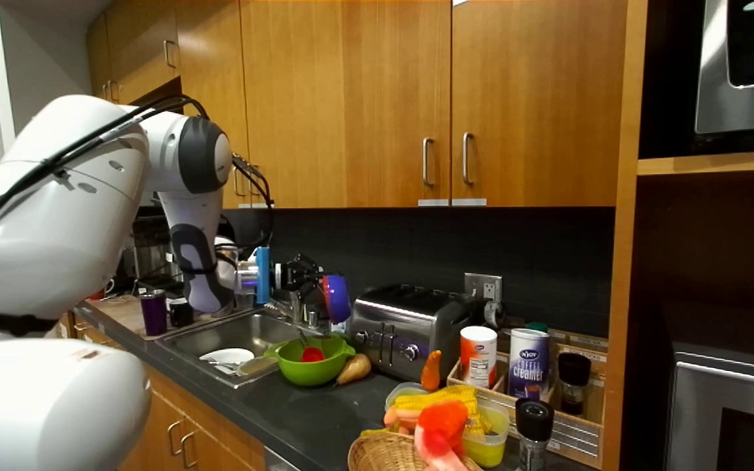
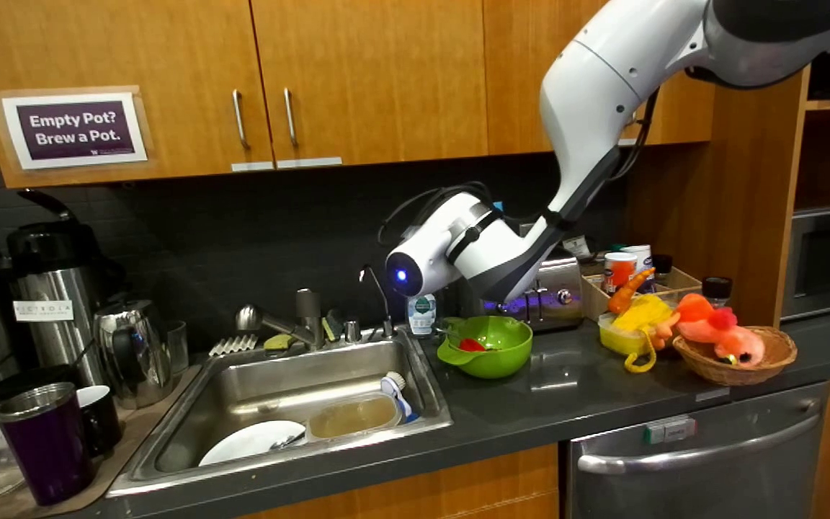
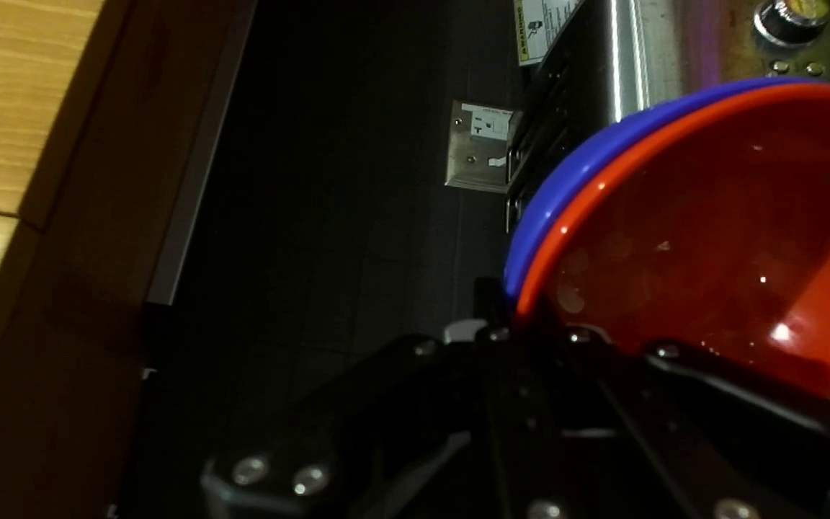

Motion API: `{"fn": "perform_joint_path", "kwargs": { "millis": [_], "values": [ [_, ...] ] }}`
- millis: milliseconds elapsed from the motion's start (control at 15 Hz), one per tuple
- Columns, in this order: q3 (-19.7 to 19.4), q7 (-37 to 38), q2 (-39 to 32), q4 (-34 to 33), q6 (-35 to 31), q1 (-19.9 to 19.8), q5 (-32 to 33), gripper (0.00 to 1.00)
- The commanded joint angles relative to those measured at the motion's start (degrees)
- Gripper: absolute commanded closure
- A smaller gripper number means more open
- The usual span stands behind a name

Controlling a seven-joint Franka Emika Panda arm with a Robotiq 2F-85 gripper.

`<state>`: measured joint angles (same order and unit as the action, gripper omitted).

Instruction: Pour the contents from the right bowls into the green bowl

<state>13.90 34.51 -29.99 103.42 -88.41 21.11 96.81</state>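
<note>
The blue bowl (image 1: 339, 298) (image 3: 566, 176) and the red bowl (image 3: 703, 231) are nested, red inside blue. They are tipped well on their side. My gripper (image 1: 317, 280) (image 3: 516, 313) is shut on their rims and holds them in the air above and near the green bowl (image 1: 311, 374) (image 2: 493, 362). The inside of the red bowl shows only small specks or drops. The green bowl stands upright on the counter beside the sink, with a red object (image 1: 312, 354) (image 2: 471, 345) in it. In an exterior view the arm hides the gripper and the held bowls.
A toaster (image 1: 410, 327) stands close beside the held bowls. A sink (image 2: 300, 375) with a faucet (image 2: 307, 317) lies beside the green bowl. A brown pear-shaped item (image 1: 355, 369) touches or nearly touches it. A wicker basket (image 2: 775, 353) and a food tub (image 2: 613, 337) stand further along.
</note>
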Motion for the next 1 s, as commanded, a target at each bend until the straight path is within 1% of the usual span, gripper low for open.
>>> {"fn": "perform_joint_path", "kwargs": {
  "millis": [0, 467, 933],
  "values": [
    [0.8, -0.5, 1.3, -1.1, -1.5, -1.6, -2.5, 0.98],
    [0.6, -1.4, 3.0, -3.1, -5.5, -3.5, -8.2, 0.98],
    [0.2, -2.9, 3.2, -3.3, -8.4, -3.5, -11.2, 0.98]
  ]
}}
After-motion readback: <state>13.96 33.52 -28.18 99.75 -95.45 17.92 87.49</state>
